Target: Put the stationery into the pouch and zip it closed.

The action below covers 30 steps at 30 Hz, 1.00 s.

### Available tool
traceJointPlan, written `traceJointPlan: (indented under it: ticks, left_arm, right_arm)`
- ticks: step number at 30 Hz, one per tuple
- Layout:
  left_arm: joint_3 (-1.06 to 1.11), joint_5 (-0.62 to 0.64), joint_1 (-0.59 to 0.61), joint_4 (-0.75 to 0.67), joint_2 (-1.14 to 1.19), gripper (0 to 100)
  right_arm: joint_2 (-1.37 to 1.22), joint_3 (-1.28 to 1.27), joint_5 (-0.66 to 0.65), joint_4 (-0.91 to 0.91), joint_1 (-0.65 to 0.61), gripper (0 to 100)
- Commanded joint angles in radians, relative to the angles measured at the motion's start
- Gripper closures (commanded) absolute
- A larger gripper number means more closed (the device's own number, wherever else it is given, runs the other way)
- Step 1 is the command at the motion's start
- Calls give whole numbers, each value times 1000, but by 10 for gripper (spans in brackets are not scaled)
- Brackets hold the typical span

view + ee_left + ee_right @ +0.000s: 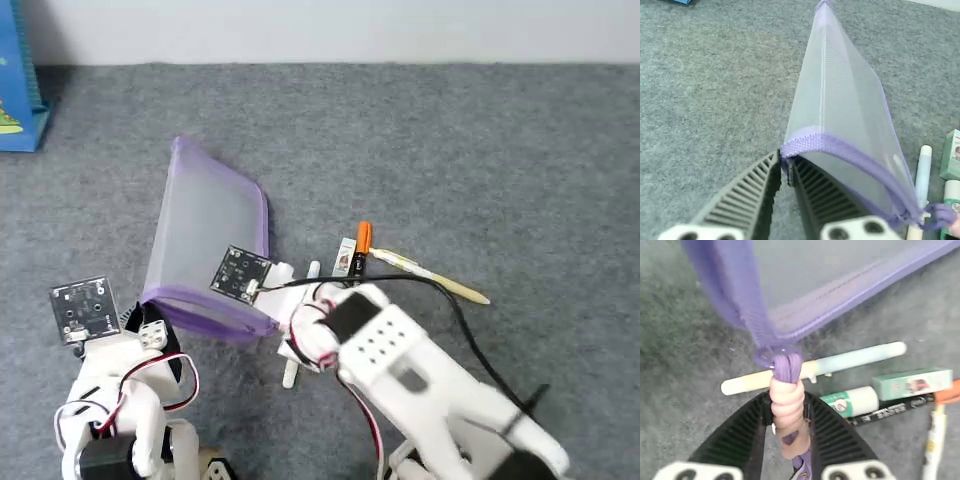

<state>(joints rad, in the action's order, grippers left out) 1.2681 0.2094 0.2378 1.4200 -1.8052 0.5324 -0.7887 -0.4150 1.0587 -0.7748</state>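
A translucent purple pouch (205,235) lies on the grey carpet, held up at its near edge. My left gripper (785,167) is shut on the near-left corner of the pouch's purple zip band (840,150). My right gripper (787,402) is shut on the pink-and-purple zipper pull (786,385) at the other corner. The stationery lies on the carpet beside the pouch: a white pen (840,362), a glue stick (855,401), a green box (912,382) and a black pen (895,411) with an orange cap (363,238).
A cream pen (430,272) points right, past the other stationery. A blue box (15,90) stands at the far left by the wall. Black square tags (85,308) sit on both wrists. The right arm's black cable (470,330) trails over the carpet.
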Motion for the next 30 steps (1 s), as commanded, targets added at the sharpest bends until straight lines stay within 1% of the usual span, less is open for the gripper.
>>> traceJointPlan:
  ticks: [1,4,9,12,18,22,27,30]
  left_arm:
    - [-10,-2,-9,-2,-8,987]
    - [-10,-2,-9,-2,-8,949]
    - [4,0,-9,-6,-8,803]
    - [30,2,-11,-15,-8,744]
    - [88,0,-11,-38,-8,739]
    - [134,0,-11,-57,-8,739]
    - [137,0,-3,-52,-8,739]
    - [136,0,-3,-52,-8,754]
  right_arm:
    - [159,72,-9,58,12,989]
    - [260,72,-9,104,12,989]
    - [410,72,-9,159,12,989]
    - [492,74,-9,185,12,989]
    - [618,74,15,211,12,989]
    - [657,75,17,223,18,989]
    - [665,77,15,217,97,989]
    - [670,77,14,219,120,989]
